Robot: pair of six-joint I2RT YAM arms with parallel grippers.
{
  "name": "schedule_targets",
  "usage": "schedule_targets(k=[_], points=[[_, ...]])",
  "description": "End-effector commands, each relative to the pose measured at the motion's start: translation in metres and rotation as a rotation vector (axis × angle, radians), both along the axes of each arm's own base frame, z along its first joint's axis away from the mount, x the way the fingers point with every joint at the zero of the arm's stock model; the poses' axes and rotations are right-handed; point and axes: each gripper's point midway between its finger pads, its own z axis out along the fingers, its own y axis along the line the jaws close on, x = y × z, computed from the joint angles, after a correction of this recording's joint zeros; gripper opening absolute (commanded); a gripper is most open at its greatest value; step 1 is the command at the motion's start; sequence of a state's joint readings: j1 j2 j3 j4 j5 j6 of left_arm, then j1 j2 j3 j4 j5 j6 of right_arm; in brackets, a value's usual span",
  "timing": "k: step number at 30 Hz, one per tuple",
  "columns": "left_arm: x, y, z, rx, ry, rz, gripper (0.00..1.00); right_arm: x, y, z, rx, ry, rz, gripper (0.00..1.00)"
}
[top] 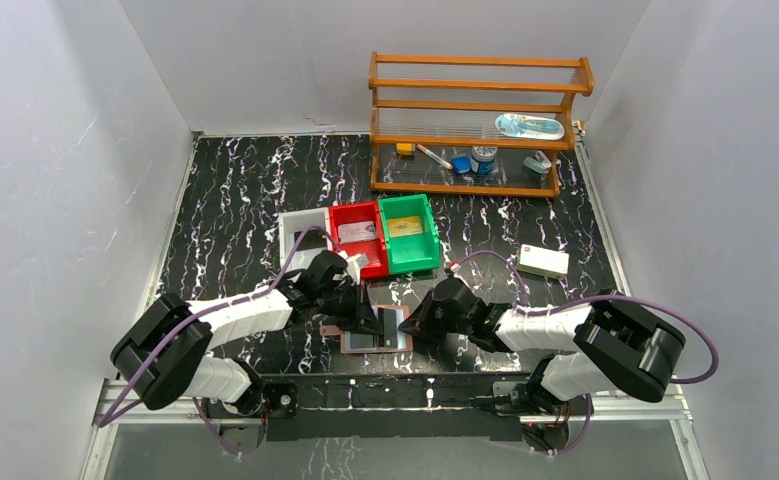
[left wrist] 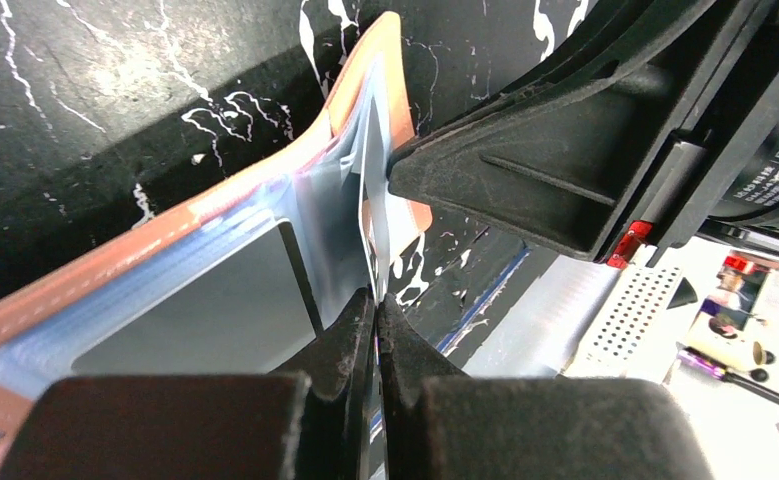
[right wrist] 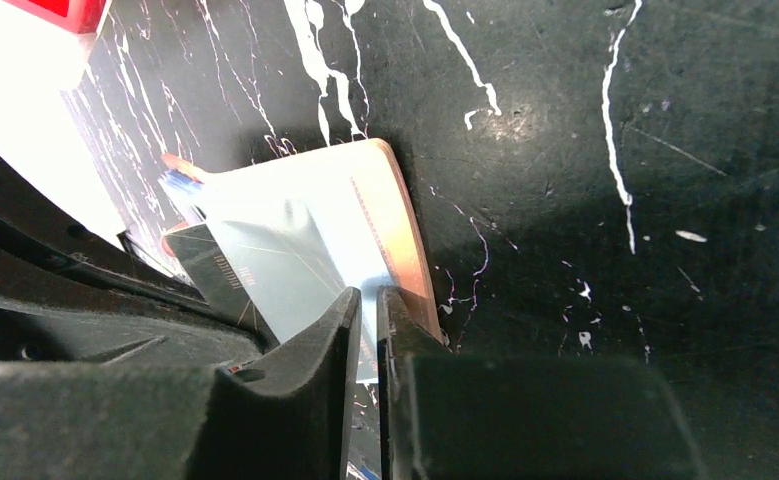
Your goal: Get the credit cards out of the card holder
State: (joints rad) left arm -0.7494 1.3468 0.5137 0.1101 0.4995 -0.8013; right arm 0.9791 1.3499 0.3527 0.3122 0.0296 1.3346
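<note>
The reddish-brown card holder lies open near the table's front edge between both arms. Its pale clear pockets face up, and a dark card shows inside one. My left gripper comes in from the left. In the left wrist view, the left gripper is shut on the thin edge of a clear pocket of the card holder. My right gripper reaches in from the right. Seen from the right wrist, the right gripper is pinched on the card holder's near edge, next to the dark card.
Behind the holder, a white tray, a red bin and a green bin stand side by side; the two bins each hold a card. A white box lies to the right. A wooden shelf stands at the back.
</note>
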Motion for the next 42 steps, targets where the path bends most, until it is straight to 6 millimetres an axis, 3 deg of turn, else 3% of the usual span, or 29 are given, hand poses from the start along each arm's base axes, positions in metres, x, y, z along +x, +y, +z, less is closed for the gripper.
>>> schedule_targets(k=[1, 11, 15, 18, 21, 25, 32, 37, 42], points=[[0.009, 0.008, 0.011, 0.056, -0.062, 0.002, 0.0, -0.018, -0.034, -0.039, -0.207, 0.059, 0.03, 0.21], [0.008, 0.016, -0.002, 0.138, -0.036, -0.017, 0.0, 0.008, -0.008, 0.025, -0.157, -0.116, 0.103, 0.27], [0.009, 0.016, 0.0, 0.137, -0.045, -0.016, 0.0, 0.011, 0.018, 0.06, -0.041, -0.208, 0.198, 0.32], [0.008, 0.017, -0.002, 0.144, -0.041, -0.019, 0.0, 0.011, 0.035, 0.072, 0.007, -0.226, 0.258, 0.36], [0.007, 0.016, -0.002, 0.141, -0.033, -0.019, 0.02, 0.014, 0.04, 0.058, -0.026, -0.181, 0.244, 0.38], [0.006, 0.019, -0.004, 0.154, -0.018, -0.007, 0.06, 0.013, 0.026, 0.018, -0.143, -0.077, 0.191, 0.41], [0.001, 0.011, 0.003, 0.085, -0.009, -0.021, 0.19, -0.009, 0.019, -0.022, -0.156, 0.036, 0.234, 0.37], [0.003, -0.002, 0.014, 0.004, -0.007, -0.031, 0.25, -0.012, 0.013, -0.028, -0.153, 0.052, 0.202, 0.34], [0.008, 0.001, 0.007, 0.055, -0.002, -0.005, 0.24, -0.009, 0.01, -0.027, -0.154, 0.048, 0.179, 0.34]])
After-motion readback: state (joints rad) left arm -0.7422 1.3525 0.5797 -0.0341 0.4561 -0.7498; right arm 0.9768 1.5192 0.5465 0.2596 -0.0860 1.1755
